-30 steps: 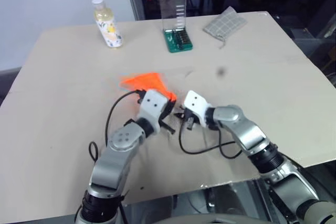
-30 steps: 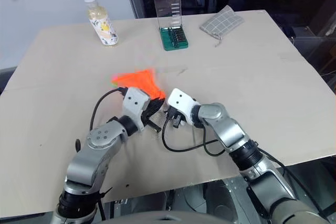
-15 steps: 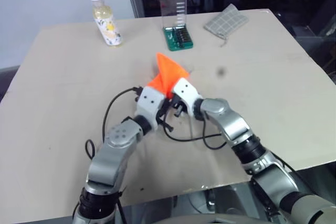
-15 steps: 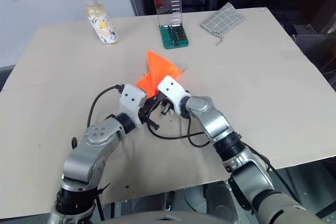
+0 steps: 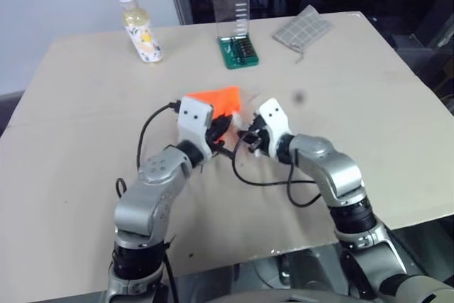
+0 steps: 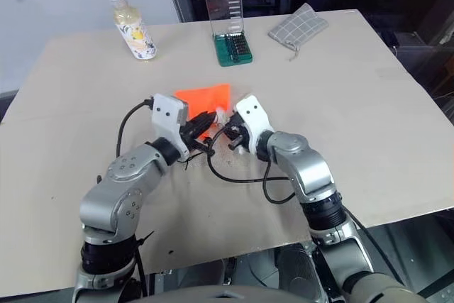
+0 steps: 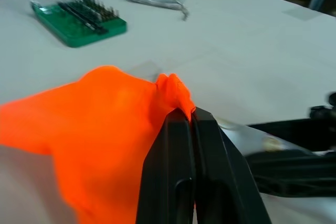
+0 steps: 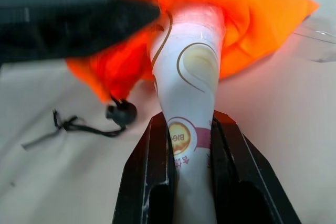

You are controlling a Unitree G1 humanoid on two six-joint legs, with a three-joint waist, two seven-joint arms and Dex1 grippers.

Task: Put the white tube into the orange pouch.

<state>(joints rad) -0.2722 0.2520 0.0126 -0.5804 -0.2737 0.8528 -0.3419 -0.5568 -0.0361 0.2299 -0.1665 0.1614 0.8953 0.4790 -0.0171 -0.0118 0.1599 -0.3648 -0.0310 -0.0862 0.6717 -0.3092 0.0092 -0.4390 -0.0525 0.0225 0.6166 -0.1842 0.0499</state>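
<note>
lifted since before, orange pouch [image 8: 247, 19] pinched by left gripper [image 7: 190, 124] takes white tube [image 8: 189, 77] clamped in right gripper [image 8: 191, 135].

We see a beige table [image 5: 369, 104]. At its far edge stand a floral-label bottle [image 5: 140, 31], a green bit case [image 5: 238, 49] and a grey checked pouch [image 5: 303, 29]. The orange pouch [image 5: 216, 101] sits mid-table

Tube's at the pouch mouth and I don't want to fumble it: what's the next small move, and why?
Probably push the white tube a little deeper before letting go. The right gripper is shut on the tube's tail, and only its front end sits inside the orange pouch, whose edge the left gripper pinches to hold the mouth up.
</note>
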